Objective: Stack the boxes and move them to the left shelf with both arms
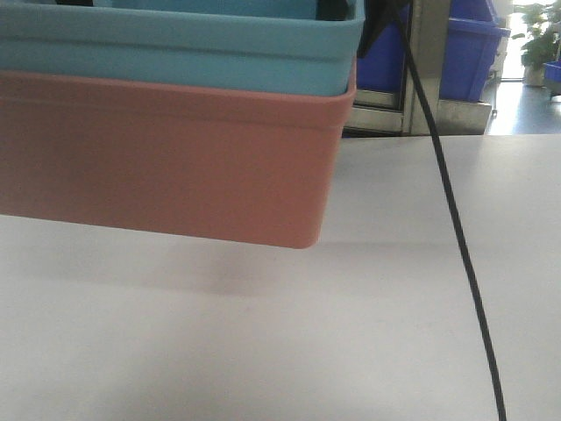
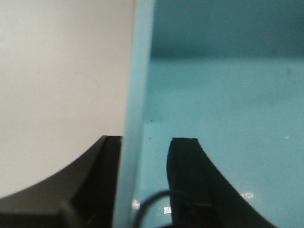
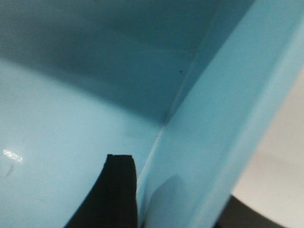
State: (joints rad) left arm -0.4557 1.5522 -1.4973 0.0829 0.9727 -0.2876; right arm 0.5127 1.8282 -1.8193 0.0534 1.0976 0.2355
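The sky-blue bin [image 1: 175, 44] sits nested inside the salmon-pink bin [image 1: 175, 158]. The stack hangs tilted above the white table [image 1: 263, 351] and casts a shadow on it. My left gripper [image 2: 147, 139] is shut across the blue bin's side wall [image 2: 137, 71], with one finger outside and one finger [image 2: 185, 180] inside. My right gripper [image 3: 178, 190] is shut across the opposite wall [image 3: 209, 118], with one finger [image 3: 118, 190] inside the bin. Only a black piece of the right arm [image 1: 372, 26] shows in the front view. The left shelf is out of view.
A black cable [image 1: 456, 228] trails down across the right of the table. Behind the table's far edge stands a steel frame [image 1: 429, 79] with dark blue crates [image 1: 473, 44]. A plant [image 1: 539, 35] stands far right.
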